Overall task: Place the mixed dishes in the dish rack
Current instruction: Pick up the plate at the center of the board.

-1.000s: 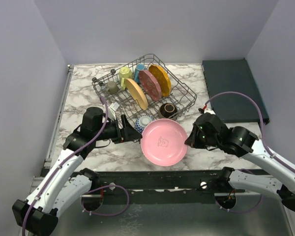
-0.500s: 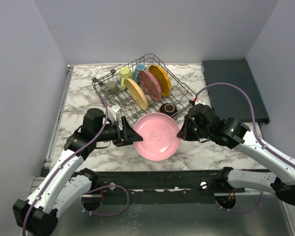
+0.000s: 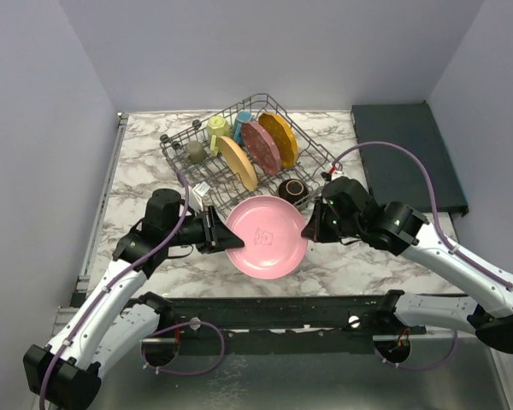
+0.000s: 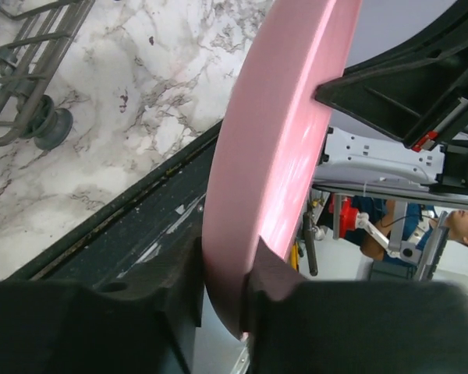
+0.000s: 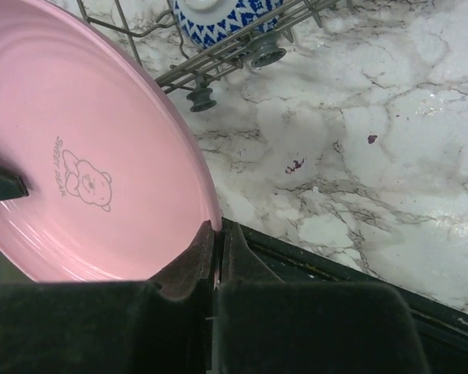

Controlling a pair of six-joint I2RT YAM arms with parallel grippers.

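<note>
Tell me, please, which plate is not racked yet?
The large pink plate, gripped by the left claw and right claw; the others stand in the dish rack.

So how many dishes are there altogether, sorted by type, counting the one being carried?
Plates: 4 (held pink plate; near orange plate, reddish plate and far orange plate on edge in the dish rack)
Bowls: 2 (dark brown bowl, blue-white bowl)
Mugs: 2 (yellow-green mug, blue mug)
Small cups: 1 (grey cup)
Total: 9
</note>
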